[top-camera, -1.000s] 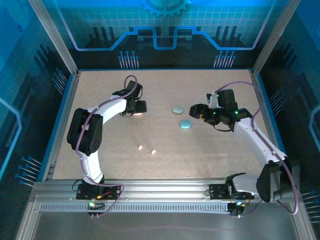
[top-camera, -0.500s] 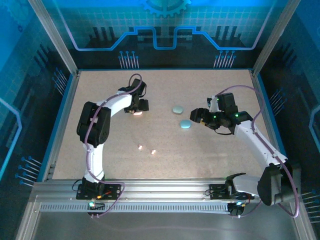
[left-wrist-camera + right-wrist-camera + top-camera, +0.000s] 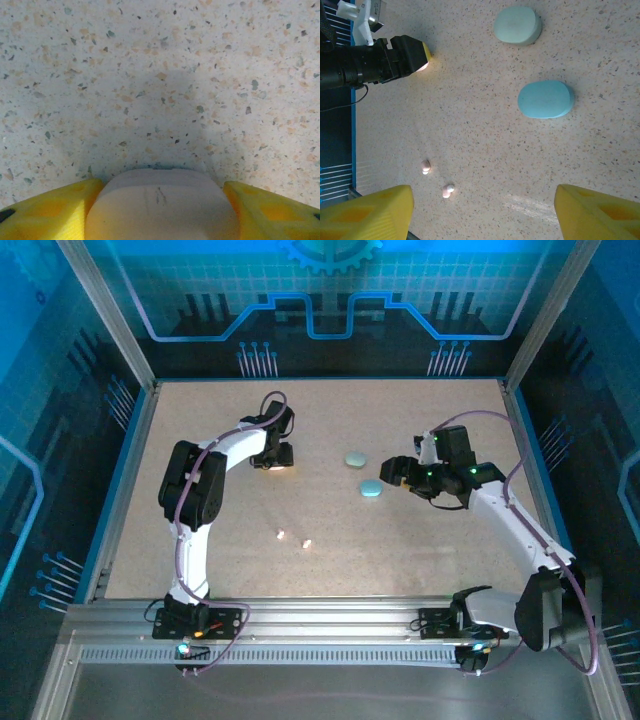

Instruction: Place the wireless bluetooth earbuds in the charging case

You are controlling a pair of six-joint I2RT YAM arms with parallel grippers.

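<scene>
A pale pink-white charging case [image 3: 161,212] lies on the speckled table between the yellow fingers [image 3: 47,212] of my left gripper [image 3: 160,192]. Both fingers press against its sides. From above, that left gripper [image 3: 272,458] is pointed down just left of the middle of the table. Two pale pink earbuds [image 3: 281,534] [image 3: 307,543] lie loose nearer the front; the right wrist view shows the same earbuds [image 3: 425,166] [image 3: 447,190]. My right gripper [image 3: 392,468] hovers open beside a light blue case [image 3: 371,488], with nothing between its fingers [image 3: 370,210].
A closed pale green case [image 3: 356,459] [image 3: 517,25] lies just beyond the closed light blue case [image 3: 545,99]. The left arm's gripper head [image 3: 395,57] is at the upper left of the right wrist view. Blue rails and metal posts border the table.
My left gripper has narrowed its jaws onto the pale case and its arm has drawn in slightly. The right gripper shifted a little toward the blue case, then stayed still.
</scene>
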